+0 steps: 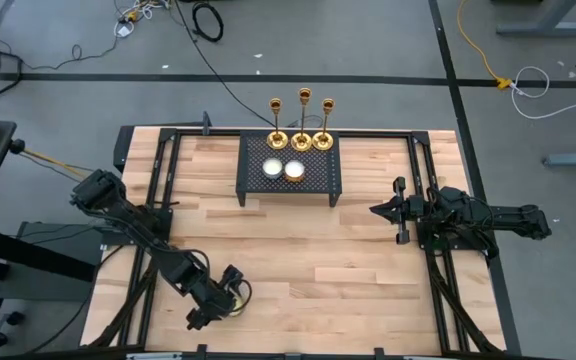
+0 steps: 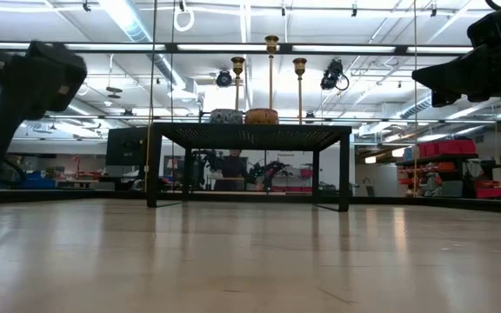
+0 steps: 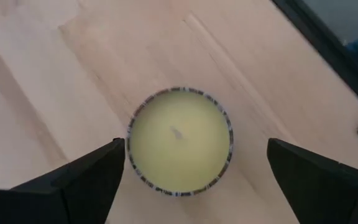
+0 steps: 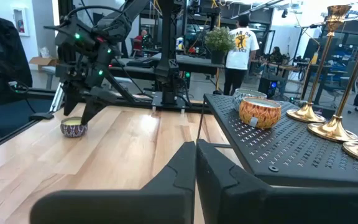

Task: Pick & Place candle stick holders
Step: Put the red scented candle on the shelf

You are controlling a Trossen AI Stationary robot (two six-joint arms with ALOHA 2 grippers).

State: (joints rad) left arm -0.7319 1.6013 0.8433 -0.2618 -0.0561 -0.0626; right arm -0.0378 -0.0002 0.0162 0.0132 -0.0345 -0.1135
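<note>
The three holders [image 1: 301, 137] stand upright in a row along the far edge of the rack [image 1: 289, 176], their round bases side by side on its perforated top. In the low view their stems [image 2: 270, 71] rise above the rack, the middle one tallest. Two tins [image 1: 283, 169] sit on the rack just in front of the holders, one pale, one orange; the right wrist view shows them beside each other with the gold bases [image 4: 333, 129] to their right.

The left gripper [image 1: 230, 296] is well away from the rack, at the table's [image 1: 298, 260] near left part. Its fingers [image 3: 86, 180] are spread wide, one on each side of a candle [image 3: 179, 140] that sits on the wood, with a gap on both sides.

The right gripper [image 1: 378, 209] waits to the right of the rack, pointing toward it, its fingers [image 4: 185, 174] pressed together on nothing.

A person [image 4: 238, 50] stands in the room beyond the rack.
</note>
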